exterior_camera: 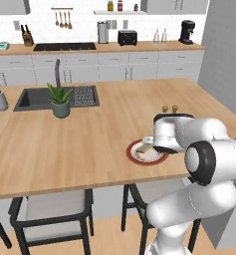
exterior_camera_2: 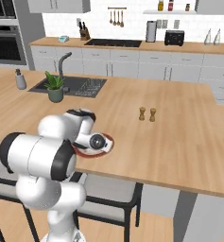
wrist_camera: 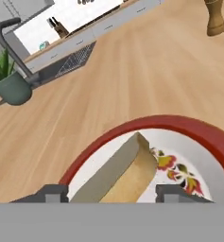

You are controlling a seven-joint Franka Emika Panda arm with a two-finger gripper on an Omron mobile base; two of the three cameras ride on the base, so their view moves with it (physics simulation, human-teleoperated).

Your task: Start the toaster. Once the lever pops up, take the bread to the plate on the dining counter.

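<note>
Broad light-wood dining counter [exterior_camera: 89, 139] fills the kitchen foreground, with a dark inset sink [exterior_camera: 37, 97] and a green potted plant [exterior_camera: 60, 101] beside it. Near the front edge lies the small round red-rimmed plate [exterior_camera: 134, 155], and the thin golden-tan slice of bread [wrist_camera: 125, 177] rests on it. The white arm's two-finger gripper [wrist_camera: 111, 193] hangs just over the plate, fingers apart on both sides of the slice. The glossy black toaster [exterior_camera: 127, 37] stands on the far worktop.
</note>
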